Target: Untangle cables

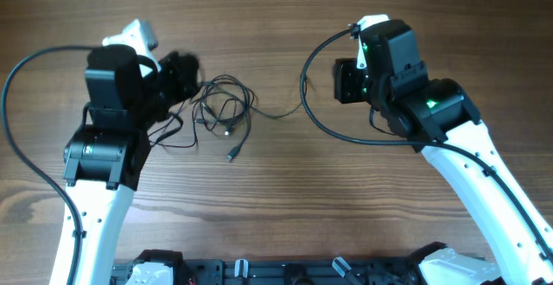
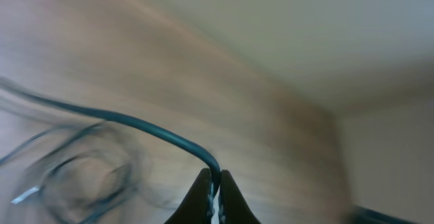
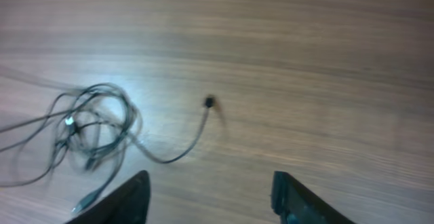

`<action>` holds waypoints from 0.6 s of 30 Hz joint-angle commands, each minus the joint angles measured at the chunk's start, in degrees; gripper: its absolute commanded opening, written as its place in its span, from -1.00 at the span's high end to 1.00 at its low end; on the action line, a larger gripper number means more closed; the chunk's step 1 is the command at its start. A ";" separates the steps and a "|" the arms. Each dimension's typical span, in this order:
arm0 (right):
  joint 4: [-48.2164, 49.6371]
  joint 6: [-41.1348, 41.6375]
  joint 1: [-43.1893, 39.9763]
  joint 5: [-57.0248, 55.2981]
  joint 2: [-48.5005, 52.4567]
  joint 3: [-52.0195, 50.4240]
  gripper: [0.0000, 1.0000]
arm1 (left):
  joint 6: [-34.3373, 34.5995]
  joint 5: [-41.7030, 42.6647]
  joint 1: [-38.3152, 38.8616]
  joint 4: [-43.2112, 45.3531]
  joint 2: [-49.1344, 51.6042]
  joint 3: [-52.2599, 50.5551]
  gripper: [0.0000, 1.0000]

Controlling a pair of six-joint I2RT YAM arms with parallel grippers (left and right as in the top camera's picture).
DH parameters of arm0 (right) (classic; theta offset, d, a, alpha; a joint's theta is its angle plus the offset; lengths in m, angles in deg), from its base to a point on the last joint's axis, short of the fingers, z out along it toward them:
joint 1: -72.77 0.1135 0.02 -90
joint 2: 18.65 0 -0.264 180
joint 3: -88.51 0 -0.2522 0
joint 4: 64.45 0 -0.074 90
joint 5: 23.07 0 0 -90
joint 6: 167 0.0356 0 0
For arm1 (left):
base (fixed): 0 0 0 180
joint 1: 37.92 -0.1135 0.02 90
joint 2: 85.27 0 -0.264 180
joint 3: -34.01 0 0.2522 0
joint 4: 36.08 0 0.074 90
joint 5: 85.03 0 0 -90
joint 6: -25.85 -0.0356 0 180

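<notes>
The cables (image 1: 223,110) lie as a loose tangle of thin black cords on the wooden table (image 1: 285,199), between the two arms. One strand trails right to a small plug end (image 3: 209,102). Another plug (image 1: 232,155) lies below the tangle. My left gripper (image 1: 187,74) sits at the tangle's upper left, and its jaws (image 2: 215,181) are shut on one cable strand (image 2: 156,130) that runs off to the left. My right gripper (image 3: 211,200) hangs open above bare table, right of the tangle (image 3: 95,125), with nothing between its fingers (image 3: 129,197).
Thicker black arm cables loop beside each arm (image 1: 324,125) (image 1: 17,147). A black rail (image 1: 285,272) runs along the table's near edge. A pale wall (image 2: 325,34) rises beyond the table's far edge.
</notes>
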 commanded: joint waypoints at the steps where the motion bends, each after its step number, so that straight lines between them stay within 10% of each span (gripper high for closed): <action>1: 0.81 -3.89 -0.02 9.86 0.61 0.90 -0.33 | 0.17 19.37 0.35 10.93 -0.63 0.52 0.92; 18: 5.46 -19.28 0.11 46.69 0.76 0.90 -0.71 | 4.79 36.52 4.26 25.86 6.01 0.52 0.92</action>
